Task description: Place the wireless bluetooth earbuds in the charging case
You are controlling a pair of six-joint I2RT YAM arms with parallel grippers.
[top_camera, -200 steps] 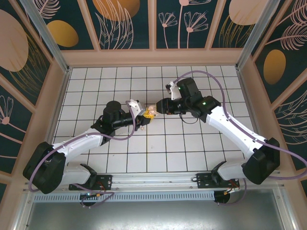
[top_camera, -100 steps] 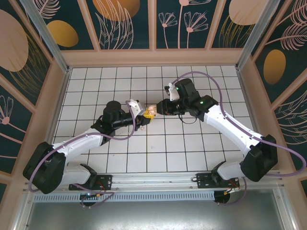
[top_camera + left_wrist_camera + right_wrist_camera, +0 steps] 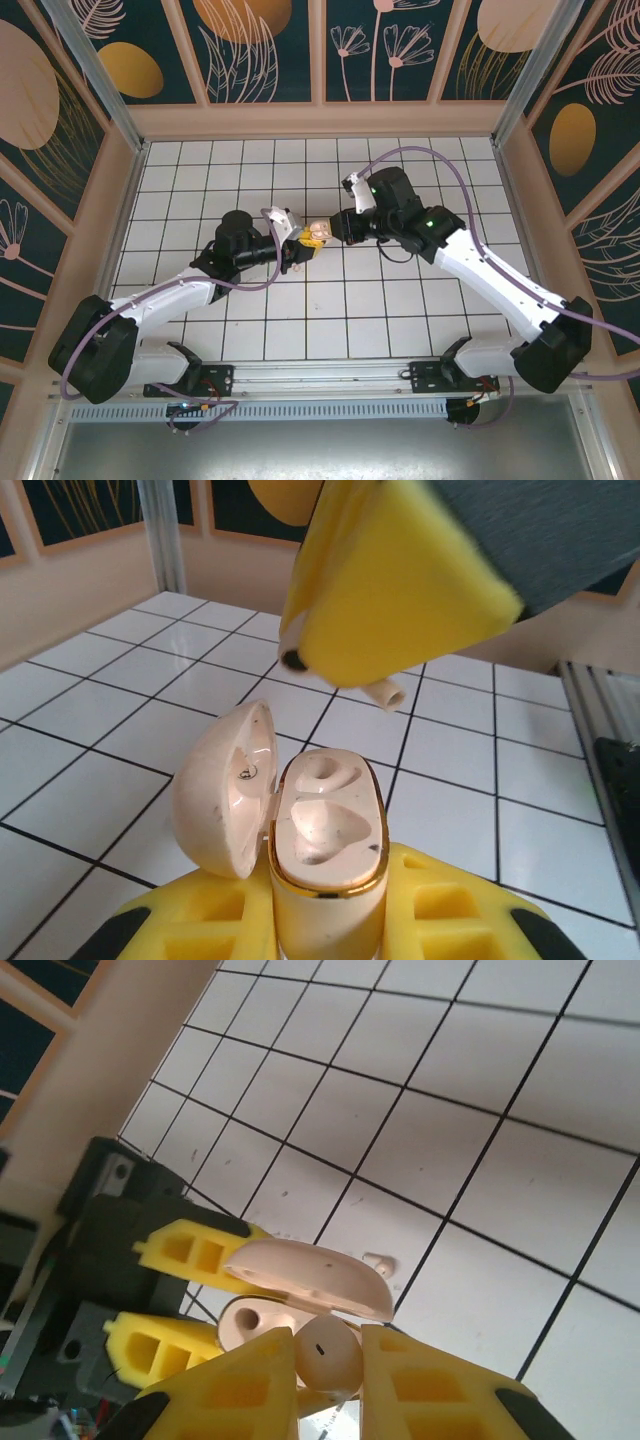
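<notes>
Right by the case (image 3: 325, 830) my left hand (image 3: 325, 930) grips, my right hand (image 3: 328, 1385) pinches an earbud (image 3: 322, 1352); I should ease it in straight.

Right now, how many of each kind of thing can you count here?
2 robot arms: left arm, right arm
1 charging case, lid open
1 earbud
1 small pale piece on the tiles, too small to identify
Total: 5

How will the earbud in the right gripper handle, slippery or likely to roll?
Probably slippery: the earbud looks glossy and rounded in the right gripper. Likely light, being tiny. Dropped, it might roll across the smooth tiles.
</notes>
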